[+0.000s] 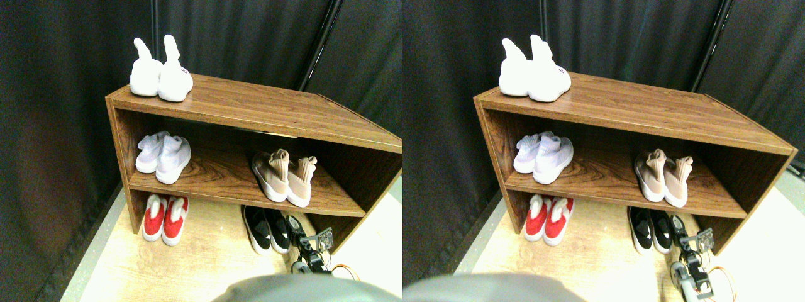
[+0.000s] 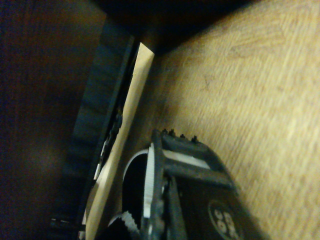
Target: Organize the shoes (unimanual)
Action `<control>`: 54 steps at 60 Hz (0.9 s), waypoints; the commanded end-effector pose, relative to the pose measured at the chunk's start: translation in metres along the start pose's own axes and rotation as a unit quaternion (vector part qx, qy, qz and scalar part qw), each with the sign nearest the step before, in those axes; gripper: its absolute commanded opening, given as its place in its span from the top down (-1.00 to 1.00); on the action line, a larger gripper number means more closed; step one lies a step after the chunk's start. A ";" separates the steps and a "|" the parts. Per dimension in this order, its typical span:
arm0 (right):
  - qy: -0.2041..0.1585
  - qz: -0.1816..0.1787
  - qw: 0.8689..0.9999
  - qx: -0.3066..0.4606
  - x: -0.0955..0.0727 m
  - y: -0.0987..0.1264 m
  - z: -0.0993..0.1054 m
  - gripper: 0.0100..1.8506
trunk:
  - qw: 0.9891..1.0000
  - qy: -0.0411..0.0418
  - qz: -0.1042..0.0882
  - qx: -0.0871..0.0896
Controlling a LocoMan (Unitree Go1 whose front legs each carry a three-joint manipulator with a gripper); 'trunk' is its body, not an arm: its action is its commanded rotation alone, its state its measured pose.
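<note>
Dark curtains back a wooden shoe rack [image 1: 251, 110] standing on pale floor [image 1: 201, 251]. The right manipulator's fingers [image 1: 309, 242] hover at floor level; their opening cannot be told, possibly nothing held. The black pair [image 1: 267, 229] lies just beside, at nine o'clock, long axes toward twelve. The beige-tan pair [image 1: 286, 177] sits on the middle shelf [image 1: 220, 173], at eleven o'clock.
</note>
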 end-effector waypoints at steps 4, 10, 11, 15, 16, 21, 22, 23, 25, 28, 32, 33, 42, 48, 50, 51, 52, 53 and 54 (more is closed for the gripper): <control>0.008 0.020 1.000 -0.002 -0.007 0.004 -0.008 0.94 | 1.000 0.013 0.008 -0.009; 0.007 0.019 1.000 0.009 -0.013 0.003 -0.011 0.94 | 1.000 0.011 0.008 -0.010; 0.009 0.020 1.000 0.012 -0.013 0.002 -0.011 0.94 | 1.000 0.011 0.008 -0.010; 0.015 0.021 1.000 0.008 -0.014 0.002 -0.011 0.94 | 1.000 0.010 0.006 -0.010; 0.018 0.022 1.000 0.006 -0.014 0.002 -0.011 0.94 | 1.000 0.010 0.006 -0.010; 0.007 0.019 1.000 -0.004 -0.017 0.004 -0.010 0.94 | 1.000 0.008 0.004 -0.010; 0.007 0.019 1.000 -0.006 -0.017 0.005 -0.010 0.94 | 1.000 0.008 0.004 -0.010; 0.007 0.020 1.000 -0.008 -0.017 0.005 -0.009 0.94 | 1.000 0.008 0.003 -0.009; 0.008 0.022 1.000 -0.008 -0.018 0.006 -0.007 0.94 | 1.000 0.008 0.003 -0.009; 0.007 0.024 1.000 -0.010 -0.017 0.007 -0.005 0.94 | 1.000 0.008 0.002 -0.008; 0.012 0.031 0.999 -0.025 -0.016 0.011 0.002 0.94 | 1.000 0.007 -0.002 -0.005; 0.011 0.034 0.999 -0.021 -0.017 0.013 0.003 0.94 | 1.000 0.007 -0.002 -0.005; 0.004 0.073 0.997 -0.029 -0.035 0.028 0.010 0.94 | 1.000 0.002 -0.007 -0.003; 0.018 0.110 0.993 -0.029 -0.048 0.035 0.013 0.94 | 1.000 -0.001 -0.009 -0.002; 0.018 0.115 0.993 -0.030 -0.052 0.036 0.014 0.94 | 1.000 -0.002 -0.010 -0.001; 0.016 0.117 0.993 -0.028 -0.055 0.038 0.014 0.94 | 1.000 -0.002 -0.010 -0.001; 0.013 0.117 0.993 -0.025 -0.059 0.039 0.014 0.94 | 1.000 -0.002 -0.011 -0.001; 0.008 0.118 0.993 -0.025 -0.063 0.040 0.015 0.94 | 1.000 -0.002 -0.011 -0.001; 0.007 0.119 0.993 -0.025 -0.065 0.041 0.015 0.94 | 1.000 -0.002 -0.012 -0.001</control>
